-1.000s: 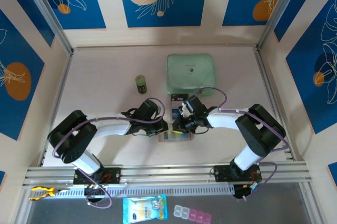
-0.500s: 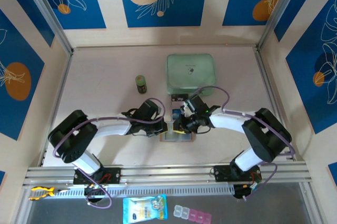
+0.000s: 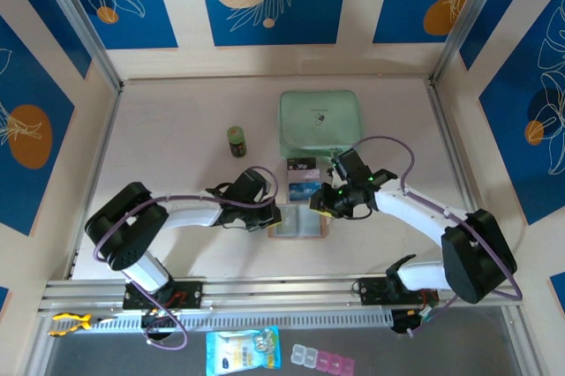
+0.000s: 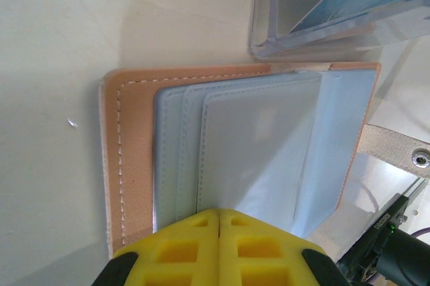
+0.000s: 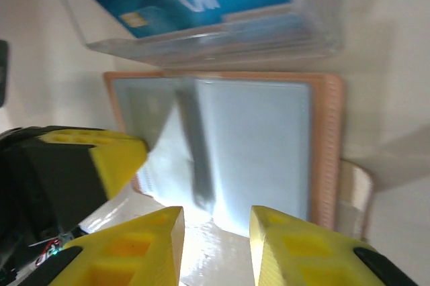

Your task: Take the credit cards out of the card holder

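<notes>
Left gripper (image 4: 219, 235): yellow fingertips pressed flat together, no gap. The tips sit at the left side of the tan leather-like bifold card holder (image 4: 113, 158), on its grey-clear inner pockets (image 4: 255, 145). One pocket leaf tents up to the tips and looks pinched.

Right gripper (image 5: 213, 232): jaws apart, nothing between them. It hovers over the right side of the card holder. Contact: cannot tell.

Card holder lies open and flat on the pale table (image 3: 177, 129), centre-front between the two arms.

Small black and blue plastic credit cards (image 3: 302, 184) are off the holder, just beyond its far edge, at a clear plastic packet (image 5: 201, 41). The right wrist view shows one blue card with white print and a gold chip through the clear plastic. Inside or under the packet: cannot tell.

Farther back is a mint-green zip case (image 3: 320, 124), its near edge just beside the cards. A small dark green jar (image 3: 236, 140) stands upright left of the case, well apart from the holder.
</notes>
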Motion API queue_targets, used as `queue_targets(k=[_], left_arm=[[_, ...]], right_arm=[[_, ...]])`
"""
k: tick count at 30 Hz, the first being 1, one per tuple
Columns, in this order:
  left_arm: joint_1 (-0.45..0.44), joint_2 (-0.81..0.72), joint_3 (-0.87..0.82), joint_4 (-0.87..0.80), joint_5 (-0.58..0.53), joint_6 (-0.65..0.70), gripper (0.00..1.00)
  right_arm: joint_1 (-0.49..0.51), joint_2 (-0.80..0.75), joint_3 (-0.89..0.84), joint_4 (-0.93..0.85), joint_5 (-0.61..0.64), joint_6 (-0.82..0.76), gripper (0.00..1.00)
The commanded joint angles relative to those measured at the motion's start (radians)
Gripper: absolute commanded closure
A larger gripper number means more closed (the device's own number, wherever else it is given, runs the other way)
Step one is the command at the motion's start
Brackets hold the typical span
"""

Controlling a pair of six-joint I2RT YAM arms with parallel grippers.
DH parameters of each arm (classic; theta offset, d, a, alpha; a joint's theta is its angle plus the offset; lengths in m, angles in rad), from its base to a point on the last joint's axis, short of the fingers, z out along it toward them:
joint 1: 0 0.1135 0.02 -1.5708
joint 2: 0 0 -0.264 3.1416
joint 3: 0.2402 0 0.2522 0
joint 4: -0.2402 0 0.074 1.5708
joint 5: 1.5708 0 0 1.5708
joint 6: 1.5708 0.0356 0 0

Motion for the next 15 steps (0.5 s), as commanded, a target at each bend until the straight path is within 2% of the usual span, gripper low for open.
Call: queue_targets(k=[1, 5, 15], left_arm=[[-0.009, -0.006, 0.012, -0.029, -0.004, 0.015, 0.96], [-0.009, -0.010, 0.014, -0.086, -0.021, 0.045, 0.95], [-0.022, 0.003, -0.009, -0.064, 0.029, 0.037, 0.95]], right_arm=[[-0.021, -0.009, -0.042, -0.073, 0.025, -0.026, 0.63], [-0.026, 0.023, -0.070, -0.051, 0.028, -0.032, 0.61], [-0.029, 0.029, -0.120, -0.068, 0.074, -0.028, 0.65]])
